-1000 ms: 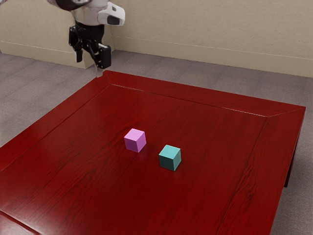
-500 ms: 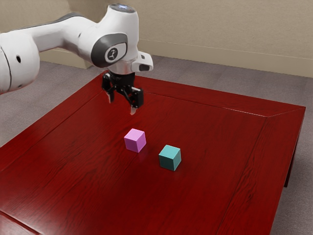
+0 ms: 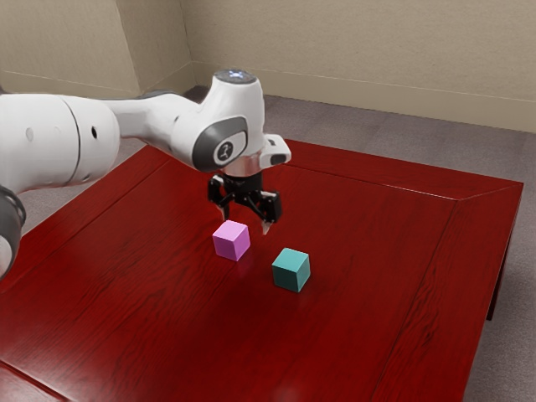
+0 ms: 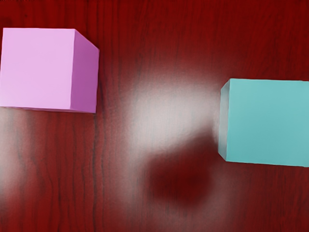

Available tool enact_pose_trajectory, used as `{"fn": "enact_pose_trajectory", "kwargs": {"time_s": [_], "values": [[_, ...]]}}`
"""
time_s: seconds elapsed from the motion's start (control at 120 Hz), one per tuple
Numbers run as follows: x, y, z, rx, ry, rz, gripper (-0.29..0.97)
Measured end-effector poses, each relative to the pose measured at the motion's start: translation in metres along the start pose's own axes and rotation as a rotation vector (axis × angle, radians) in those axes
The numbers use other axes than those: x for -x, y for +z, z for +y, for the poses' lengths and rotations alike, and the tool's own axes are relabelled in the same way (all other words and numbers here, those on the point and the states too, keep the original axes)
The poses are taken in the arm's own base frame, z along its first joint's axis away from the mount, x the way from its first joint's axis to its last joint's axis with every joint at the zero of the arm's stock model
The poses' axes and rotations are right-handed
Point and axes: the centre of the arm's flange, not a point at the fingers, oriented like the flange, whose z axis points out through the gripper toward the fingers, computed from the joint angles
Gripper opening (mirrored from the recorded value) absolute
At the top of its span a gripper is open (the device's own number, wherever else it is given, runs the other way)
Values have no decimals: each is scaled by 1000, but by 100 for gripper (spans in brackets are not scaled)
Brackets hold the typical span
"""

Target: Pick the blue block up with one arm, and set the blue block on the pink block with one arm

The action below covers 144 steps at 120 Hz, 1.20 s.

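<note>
Black two-finger gripper [image 3: 244, 219] is hanging open, holding nothing | blue-green cube block [image 3: 291, 270] is sitting on the dark red wooden surface [image 3: 402, 251], lower than the gripper, untouched | pink cube block [image 3: 231, 239] is sitting near it, apart

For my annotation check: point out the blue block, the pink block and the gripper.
blue block [image 4: 264, 122], wrist view, on its broad top face.
pink block [image 4: 41, 68], wrist view, on its broad top face.
gripper [image 3: 245, 220], exterior view, midway between its fingertips.

Blue block [image 3: 291, 270] beside pink block [image 3: 231, 239]
</note>
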Motion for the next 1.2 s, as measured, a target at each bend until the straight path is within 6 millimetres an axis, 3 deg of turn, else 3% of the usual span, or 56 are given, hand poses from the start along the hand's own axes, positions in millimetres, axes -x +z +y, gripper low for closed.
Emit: {"fn": "enact_pose_trajectory", "kwargs": {"time_s": [0.092, 0.267, 0.358, 0.625, 0.808, 1.15, 1.2], "values": [[0, 6, 17, 25, -15, 15, 68], [-4, 47, 32, 73, -86, -2, 68], [-4, 57, 41, 97, -108, -5, 68], [3, 104, 52, 79, -111, -55, 68], [-17, 119, 70, 97, -66, -44, 68], [-39, 140, 71, 101, -20, -42, 68], [-40, 141, 71, 103, -15, -43, 60]]}}
